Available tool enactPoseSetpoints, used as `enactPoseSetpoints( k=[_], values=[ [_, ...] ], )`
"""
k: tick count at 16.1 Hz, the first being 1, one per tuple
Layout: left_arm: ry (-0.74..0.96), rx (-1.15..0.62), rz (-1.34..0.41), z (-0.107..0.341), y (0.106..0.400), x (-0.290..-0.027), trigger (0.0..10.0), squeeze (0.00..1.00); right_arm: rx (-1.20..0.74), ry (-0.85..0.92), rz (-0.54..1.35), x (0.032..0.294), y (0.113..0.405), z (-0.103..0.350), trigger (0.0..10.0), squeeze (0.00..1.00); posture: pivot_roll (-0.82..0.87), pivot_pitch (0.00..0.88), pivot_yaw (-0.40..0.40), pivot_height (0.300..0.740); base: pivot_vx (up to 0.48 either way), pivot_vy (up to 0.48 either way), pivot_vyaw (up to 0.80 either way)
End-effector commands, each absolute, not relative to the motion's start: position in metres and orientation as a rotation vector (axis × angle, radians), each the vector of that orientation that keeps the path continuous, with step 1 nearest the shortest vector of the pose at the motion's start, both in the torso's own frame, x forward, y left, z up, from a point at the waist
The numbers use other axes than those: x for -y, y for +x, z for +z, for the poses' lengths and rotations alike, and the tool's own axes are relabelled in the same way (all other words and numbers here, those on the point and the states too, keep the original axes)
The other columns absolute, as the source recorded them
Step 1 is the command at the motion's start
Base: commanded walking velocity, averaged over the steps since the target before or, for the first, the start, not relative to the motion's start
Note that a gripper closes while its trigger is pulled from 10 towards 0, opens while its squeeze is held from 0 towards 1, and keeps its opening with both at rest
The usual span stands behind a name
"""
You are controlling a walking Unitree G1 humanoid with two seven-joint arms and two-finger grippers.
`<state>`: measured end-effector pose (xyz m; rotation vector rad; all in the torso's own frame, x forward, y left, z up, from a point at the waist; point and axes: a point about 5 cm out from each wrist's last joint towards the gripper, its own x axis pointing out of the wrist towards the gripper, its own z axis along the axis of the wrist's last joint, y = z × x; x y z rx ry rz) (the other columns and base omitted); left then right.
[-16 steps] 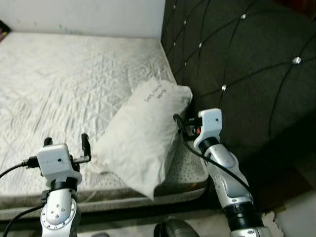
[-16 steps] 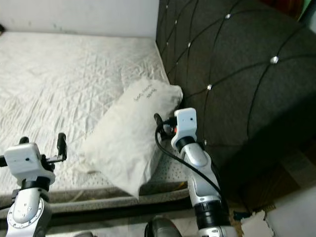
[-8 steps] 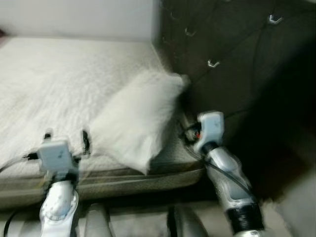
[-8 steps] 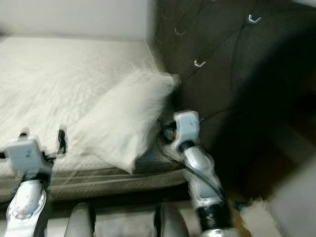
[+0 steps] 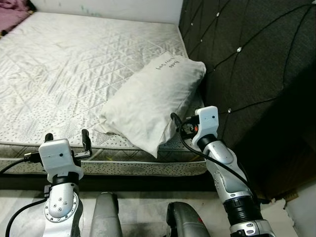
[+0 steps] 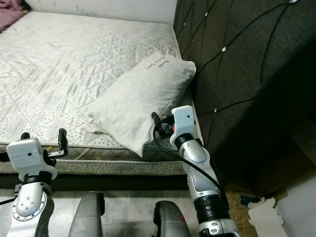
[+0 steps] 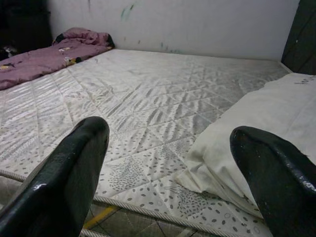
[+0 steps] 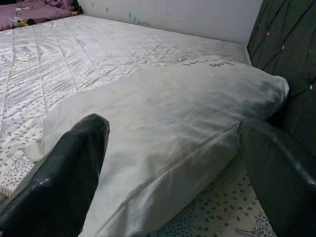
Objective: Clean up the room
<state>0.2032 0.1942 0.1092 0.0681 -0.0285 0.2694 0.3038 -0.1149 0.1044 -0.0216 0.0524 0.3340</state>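
White pillow (image 5: 153, 103) lying diagonally on bare quilted mattress (image 5: 74, 69), one end up against dark tufted headboard (image 5: 256, 74), other corner overhanging mattress's near edge. Handwritten marks on pillow near headboard end, too small to read. Mattress patterned with diamond stitching and small dots, piped edge along front.

Right gripper (image 8: 173, 168) held up close to pillow's near end, just short of it, fingers (image 8: 69, 182) spread wide apart with pillow between them in wrist view; nothing clamped. Contact with pillow not clear. Black cable looping off right wrist.

Left gripper (image 7: 173, 173) raised in front of mattress's near edge, left of pillow and apart from it, fingers (image 7: 74, 173) also wide apart, empty. Left wrist view looking across mattress toward pillow's corner.

Purple bedding (image 7: 49, 52) bunched at far left end of mattress against white wall (image 7: 187, 22). Wall scuffed with faint green marks. Robot's grey legs (image 5: 106, 217) visible below on light floor. Torn paper scrap (image 6: 264, 210) on floor at lower right, beside headboard base.
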Motion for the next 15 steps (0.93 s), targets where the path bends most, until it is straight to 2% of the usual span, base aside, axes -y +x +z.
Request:
enactPoseSetpoints(
  k=[1,5,14,15],
  values=[
    [0.066,0.037,0.256,0.1102,0.2030,-0.1929,10.0,0.00,-0.046,-0.036,0.336,0.1156,0.3046,0.1054,10.0,0.00,-0.01,0.000,-0.085,0.644,0.307,0.000,0.00],
    [0.063,0.042,0.244,0.1113,0.2048,-0.1921,10.0,0.00,-0.034,-0.041,0.354,0.1127,0.3055,0.1067,10.0,0.00,-0.01,0.000,-0.085,0.644,0.337,0.000,0.00],
    [0.055,0.056,0.215,0.1126,0.2094,-0.1897,10.0,0.00,-0.030,-0.051,0.360,0.1108,0.3067,0.1059,10.0,0.00,-0.02,0.000,-0.078,0.644,0.480,0.000,0.00],
    [0.033,0.054,0.227,0.1120,0.2104,-0.1884,10.0,0.00,-0.029,-0.053,0.362,0.1108,0.3069,0.1058,10.0,0.00,-0.02,0.000,-0.078,0.644,0.000,0.000,0.00]
  ],
)
